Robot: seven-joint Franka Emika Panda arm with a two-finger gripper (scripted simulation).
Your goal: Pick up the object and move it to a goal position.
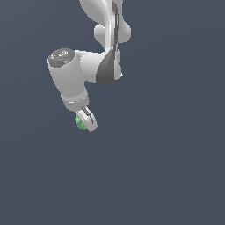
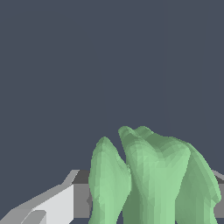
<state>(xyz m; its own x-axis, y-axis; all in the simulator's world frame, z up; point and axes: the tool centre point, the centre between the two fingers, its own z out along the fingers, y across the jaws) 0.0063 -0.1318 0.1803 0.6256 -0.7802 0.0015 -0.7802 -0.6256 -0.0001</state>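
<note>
1. The object point(image 1: 80, 122), a small knobbly green lump, sits right at the tips of the gripper point(image 1: 86, 123), between its fingers and bulging out on the exterior view's left of them.
2. In the wrist view the object point(image 2: 153, 179) fills the space just ahead of the camera, its lobes standing along the finger line, with a pale finger point(image 2: 52, 205) touching beside it.
3. The gripper looks clenched on the lump, already carrying it.
4. No goal marker shows anywhere, so I cannot tell which way the carry must go.
</note>
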